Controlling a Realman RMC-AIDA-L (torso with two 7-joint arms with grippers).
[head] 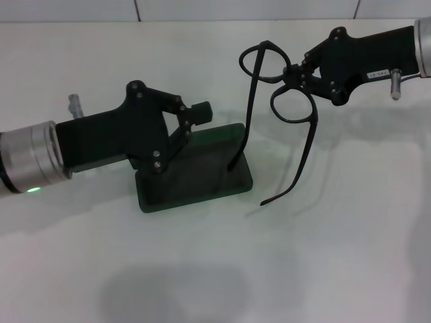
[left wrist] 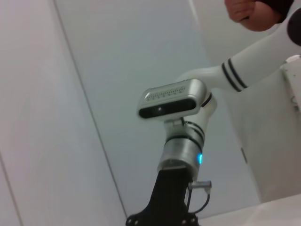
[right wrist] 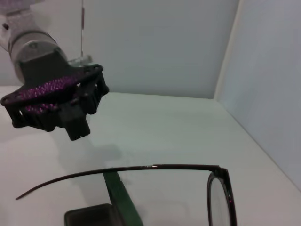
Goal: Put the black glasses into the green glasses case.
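The black glasses [head: 286,87], thin-framed with long slim temples unfolded, are held at the bridge in the clenched right gripper [head: 301,73], above and just beside the open dark green hard-shell glasses case [head: 195,176] on the white table [head: 337,256]. One temple tip hangs at the case's felt; a snag against the rim is likely if lowered with temples splayed, and the left gripper [head: 194,116], whose fingers are nearly closed, hovers over the case, where a collision could be caused.

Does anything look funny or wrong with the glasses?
Nothing looks broken. The black glasses hang tilted in the air from the right pincer, which pinches them at the bridge, both temple arms unfolded and dangling down beside the green glasses case. The left pincer hovers above the case.
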